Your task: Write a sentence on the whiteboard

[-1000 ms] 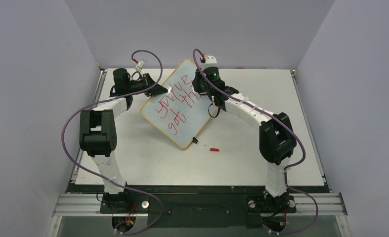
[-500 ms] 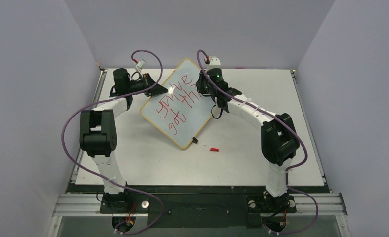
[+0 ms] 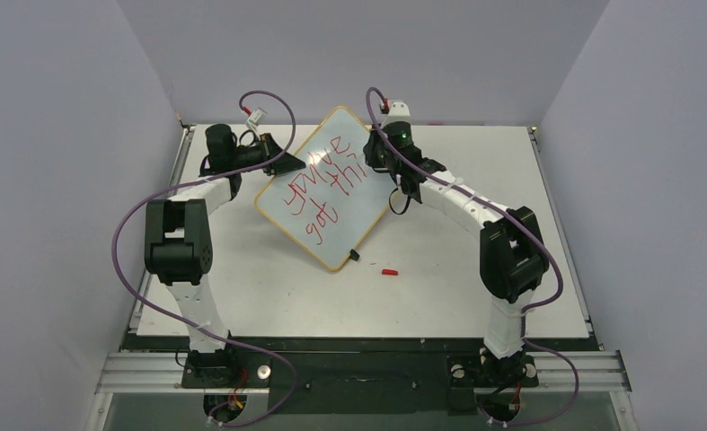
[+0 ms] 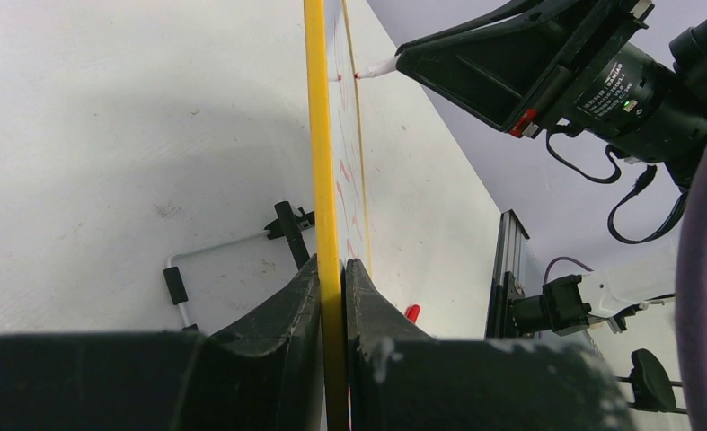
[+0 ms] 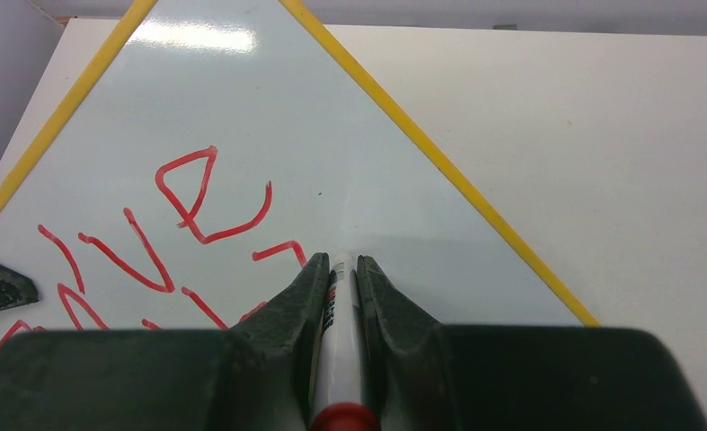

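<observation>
Seen from above, the whiteboard stands turned like a diamond toward the table's 12 o'clock side. The sentence runs across it in red marker: I read "you've" on one line, then "got" and "thi" on the next. In the right wrist view only "ve" is clear.

The left gripper is clamped on the board's yellow frame at the diamond's 10 o'clock edge, one finger on each face. The right gripper, at the board's 2 o'clock edge, is closed around a white marker. Its tip is just off the board beside the last red strokes. The print on the marker barrel is too small for me to read.

A small red cap lies on the table at 5 o'clock from the board, near its lowest corner.
</observation>
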`<state>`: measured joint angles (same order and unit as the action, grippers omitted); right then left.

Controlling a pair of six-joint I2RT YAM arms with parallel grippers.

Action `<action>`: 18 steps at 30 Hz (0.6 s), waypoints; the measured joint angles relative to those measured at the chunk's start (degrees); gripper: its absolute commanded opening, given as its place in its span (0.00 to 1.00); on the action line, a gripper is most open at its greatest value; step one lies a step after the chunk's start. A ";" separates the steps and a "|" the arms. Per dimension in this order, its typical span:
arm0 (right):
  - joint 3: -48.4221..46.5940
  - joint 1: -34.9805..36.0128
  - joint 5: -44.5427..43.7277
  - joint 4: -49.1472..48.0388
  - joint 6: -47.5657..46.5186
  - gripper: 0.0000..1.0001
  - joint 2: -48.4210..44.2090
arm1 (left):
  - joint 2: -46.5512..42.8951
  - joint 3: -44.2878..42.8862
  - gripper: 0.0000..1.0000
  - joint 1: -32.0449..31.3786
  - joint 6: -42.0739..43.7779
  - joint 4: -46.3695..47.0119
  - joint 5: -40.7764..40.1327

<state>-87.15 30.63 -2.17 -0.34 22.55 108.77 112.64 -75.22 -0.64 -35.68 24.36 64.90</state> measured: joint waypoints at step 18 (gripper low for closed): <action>-0.81 -2.05 0.04 0.00 -0.04 0.00 -0.52 | 0.02 0.00 0.00 0.00 -0.22 1.29 0.17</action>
<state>-87.96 28.58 -2.13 -0.34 22.50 108.25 112.66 -75.22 -0.64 -35.90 25.65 65.08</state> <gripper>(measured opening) 0.111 0.074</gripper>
